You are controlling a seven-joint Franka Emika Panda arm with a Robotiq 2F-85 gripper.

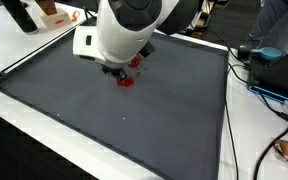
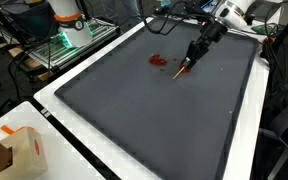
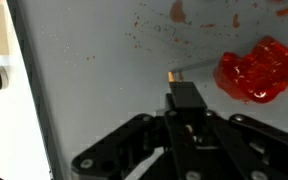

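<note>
Gripper [image 3: 184, 112]: jaws clenched on slim light tan tool [image 3: 184, 96]. Tool tip aimed down at gray mat [image 3: 104, 70]; contact with mat not discernible. On mat just beside tip, not touching it: red lump [image 3: 259, 70]. Beyond lump: red smears [image 3: 177, 10]. Mat lies on white table [image 2: 46, 98].

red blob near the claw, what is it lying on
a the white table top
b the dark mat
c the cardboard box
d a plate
b: in an exterior view the red blob lies directly on the dark mat, well inside its edges, next to the tip of the thin stick that the claw holds.
</note>
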